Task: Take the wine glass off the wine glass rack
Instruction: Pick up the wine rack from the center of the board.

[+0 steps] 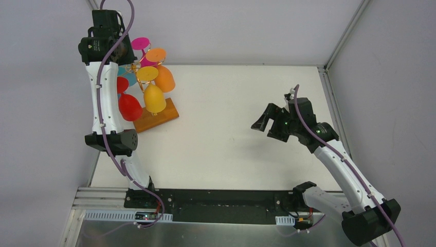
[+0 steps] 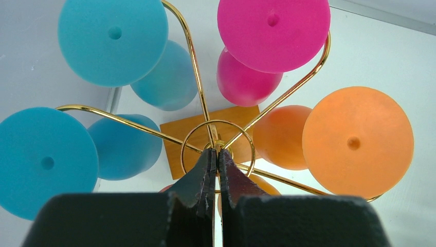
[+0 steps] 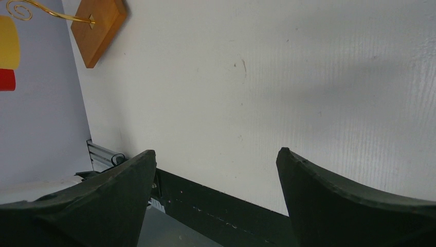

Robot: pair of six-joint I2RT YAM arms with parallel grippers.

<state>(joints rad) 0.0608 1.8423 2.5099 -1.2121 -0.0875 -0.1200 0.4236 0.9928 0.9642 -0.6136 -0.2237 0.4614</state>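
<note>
The left gripper (image 2: 216, 153) is clenched. Its two fingers press together right at the top hub of the wine glass rack (image 2: 195, 67), inside the small gold ring there; whether any wire is pinched between them cannot be told. The right gripper (image 3: 216, 154) is spread wide and holds nothing.

The rack stands in the far left corner of the table (image 1: 231, 128), right beside the left arm. Its stem is upright, and its gold wire arms fan outward from the hub. Its wooden base (image 1: 158, 118) lies flat, with the long side running diagonally from near-left to far-right in the top view.

The wine glasses (image 2: 273, 32) hang from the arms with their long axes vertical, flat feet up and bowls down. From the left wrist, two blue, one magenta and one orange can be seen. The top view also shows a yellow and a red one on the near side.

The right gripper hovers well apart from the rack over the right half of the table, its fingers pointing left towards it.
</note>
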